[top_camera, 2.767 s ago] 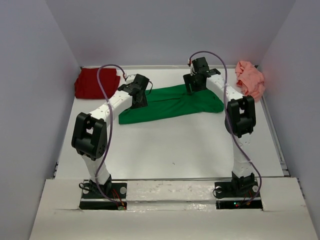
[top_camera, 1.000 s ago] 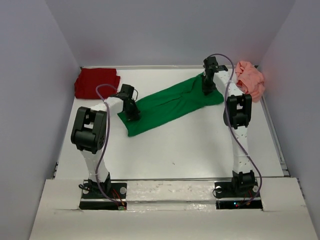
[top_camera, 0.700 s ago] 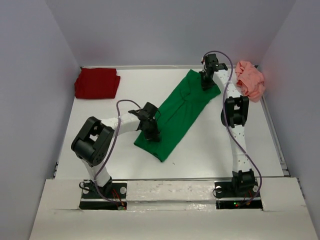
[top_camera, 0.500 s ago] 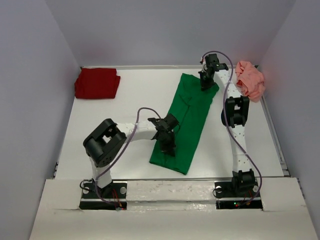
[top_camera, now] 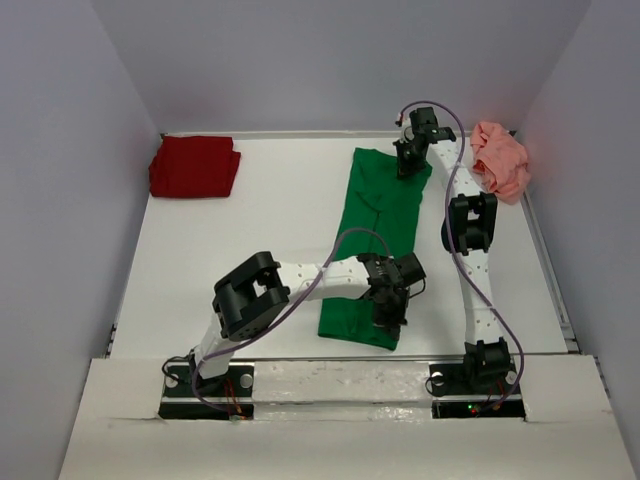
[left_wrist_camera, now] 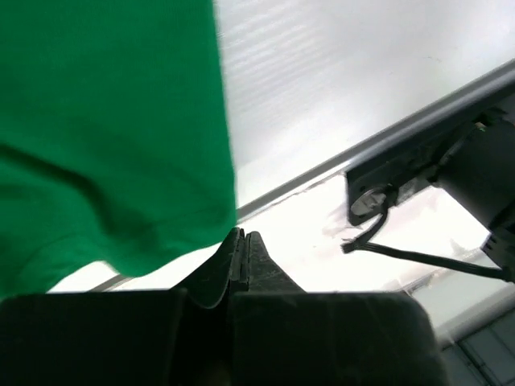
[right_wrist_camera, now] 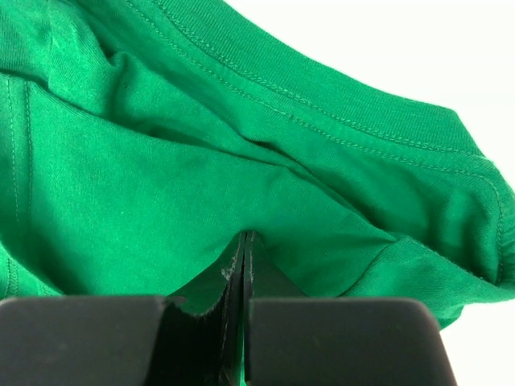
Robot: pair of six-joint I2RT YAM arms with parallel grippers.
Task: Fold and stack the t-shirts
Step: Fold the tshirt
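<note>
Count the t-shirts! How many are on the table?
3. The dark red t-shirt lies folded at the far left corner. The green t-shirt stretches from far to near, right of the middle. The pink t-shirt sits crumpled at the far right. None looks hidden.

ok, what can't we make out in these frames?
- Top view: left gripper fingertips, hidden under its own wrist; right gripper jaws, too small.
- Left wrist view: green t-shirt blurred, cut off by the top and left edges.
- Right wrist view: the same shirt overruns the frame, outline unknown.
- Top view: red t-shirt layer count, too small.
</note>
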